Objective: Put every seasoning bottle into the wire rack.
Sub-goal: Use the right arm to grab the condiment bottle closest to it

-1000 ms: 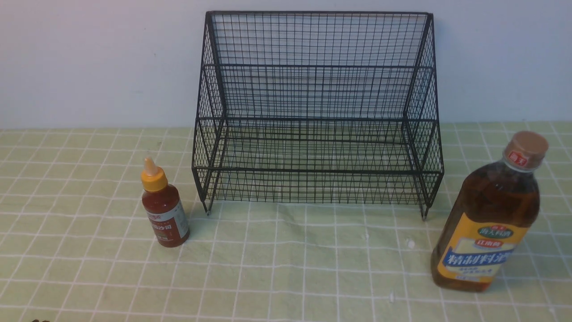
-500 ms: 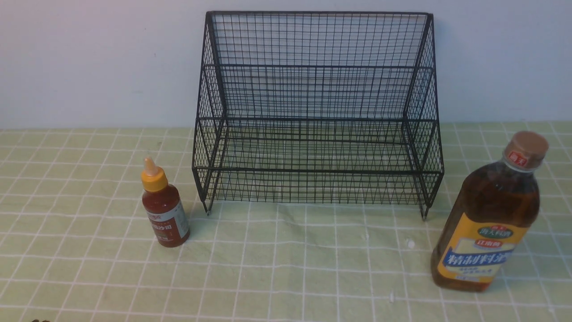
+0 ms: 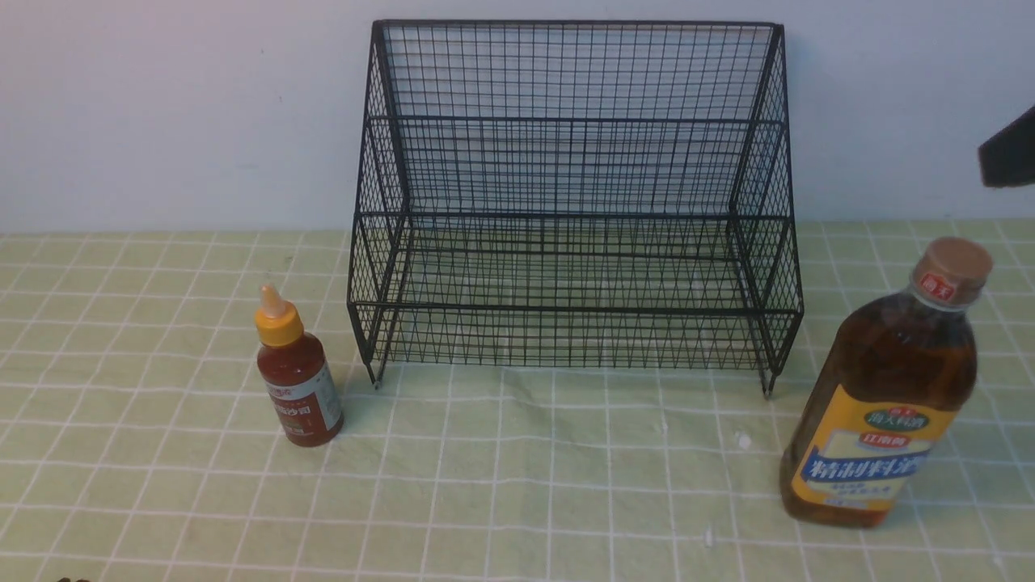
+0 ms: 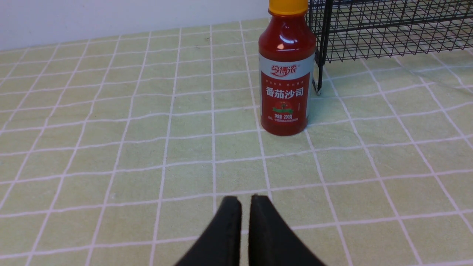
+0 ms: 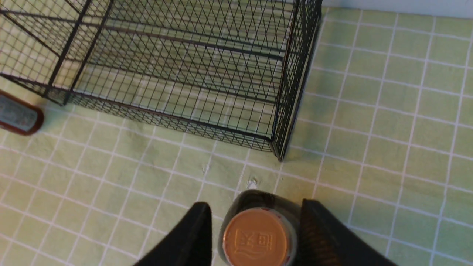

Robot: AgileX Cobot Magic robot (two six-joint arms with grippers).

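left end effector (image 4: pixel 240 207) hung low over counter (image 3: pixel 517 485), fingers together | right end effector (image 5: pixel 255 207) sat above amber bottle (image 3: pixel 881 388), jaws apart flanking tan cap (image 5: pixel 257 238) | amber label read 精制料酒 | red sauce bottle (image 3: pixel 297 380) read 番茄沙司 | both stood upright outside wire rack (image 3: pixel 574 202), red left, amber right

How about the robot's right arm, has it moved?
Yes. The right arm has entered the front view from the right edge, above the tall bottle.
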